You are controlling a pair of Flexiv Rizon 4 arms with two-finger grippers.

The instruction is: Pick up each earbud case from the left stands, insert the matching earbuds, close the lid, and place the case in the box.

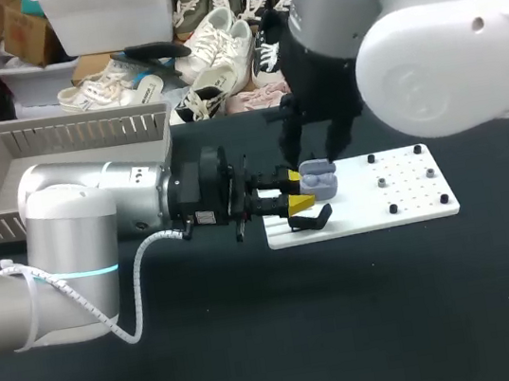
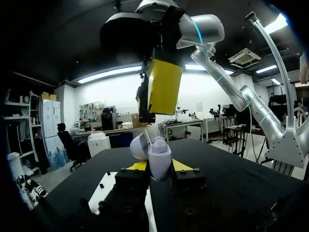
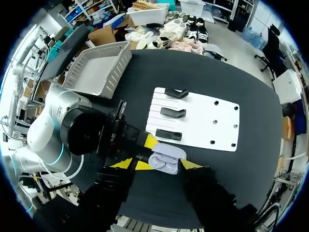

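Lavender earbud case (image 1: 319,183) is pinched between the yellow tips of the left pincer (image 1: 297,190), just beside the black stands (image 3: 173,112). It sits at the edge of the white board (image 1: 410,205), about 1 o'clock from the middle of the dark worktop (image 1: 258,343). Its lid stands open, tipped back from the body; two earbuds sit inside.

The left arm comes in from 9 o'clock and lies nearly level over the worktop. The right arm comes down from 1 o'clock. The right pincer (image 3: 157,164) hangs directly over the case, apart from it, with its fingers spread wider than the case and one yellow tip to either side.

The three stands lie in a row along the board's edge nearest the left pincer. Small black pegs (image 1: 392,209) dot the rest of the board. A grey slatted basket (image 1: 73,133) sits at 10 o'clock, well apart from the board.
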